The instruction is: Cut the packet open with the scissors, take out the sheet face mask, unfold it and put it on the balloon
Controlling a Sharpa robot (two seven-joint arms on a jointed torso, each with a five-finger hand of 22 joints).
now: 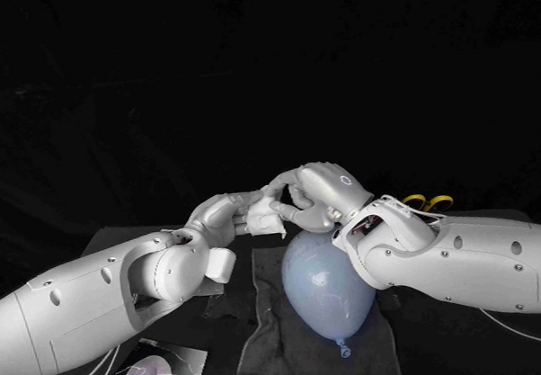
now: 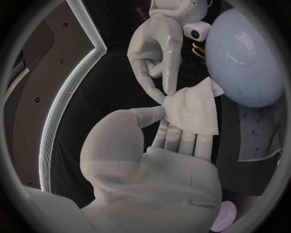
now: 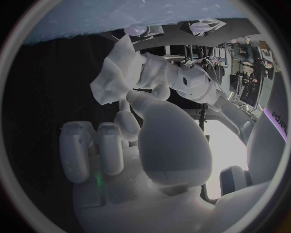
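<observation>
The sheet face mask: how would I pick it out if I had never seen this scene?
Find the pale blue balloon lying on the dark cloth. Above its rounded far end the left hand and right hand meet; the sheet mask is the folded white sheet pinched between them. Unlike the smooth silver fingers around it, it is limp and creased.

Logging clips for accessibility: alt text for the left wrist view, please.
The left hand and the right hand pinch a partly folded white sheet mask between them, beside a pale blue balloon.
</observation>
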